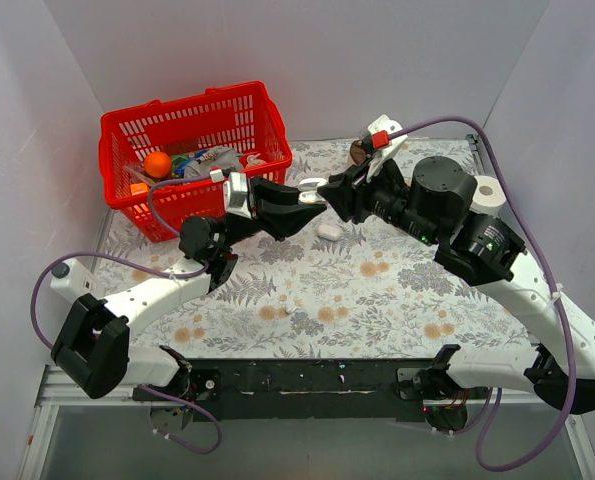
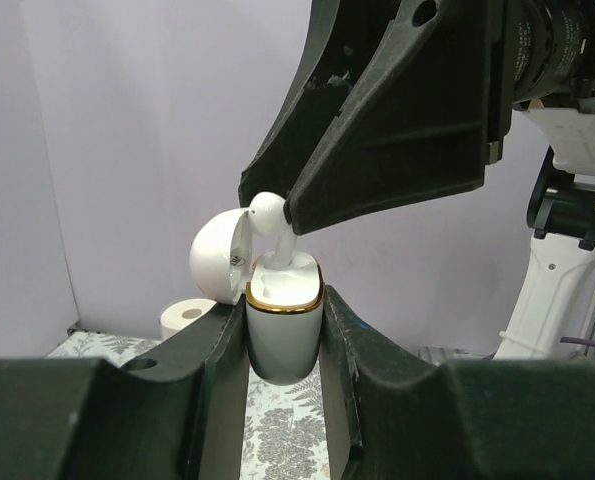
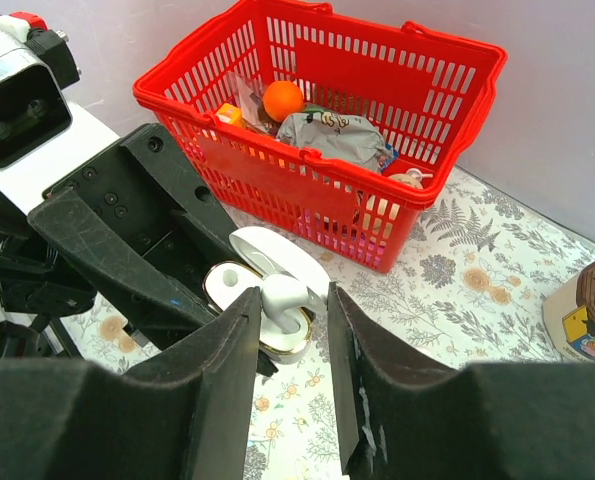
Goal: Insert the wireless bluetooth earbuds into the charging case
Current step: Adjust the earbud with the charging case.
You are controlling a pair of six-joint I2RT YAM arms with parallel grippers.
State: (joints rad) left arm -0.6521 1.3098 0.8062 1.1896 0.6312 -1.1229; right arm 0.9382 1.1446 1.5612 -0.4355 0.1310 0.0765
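My left gripper [image 1: 310, 192] is shut on the white charging case [image 2: 284, 325] and holds it upright above the table. The case has a gold rim and its hinged lid [image 2: 217, 262] is open. My right gripper [image 3: 290, 300] is partly open around one white earbud [image 3: 285, 296], whose stem stands in one slot of the case [image 3: 239, 290]. The earbud's head [image 2: 269, 210] still sticks out above the rim. The other slot [image 3: 224, 277] is empty. A small white object [image 1: 329, 231] lies on the table below the grippers.
A red basket [image 1: 192, 150] with an orange and packets stands at the back left. A toilet roll [image 1: 489, 192] sits at the right. A brown-lidded jar [image 3: 587, 310] stands near the back wall. The table has a floral cloth [image 1: 377, 300].
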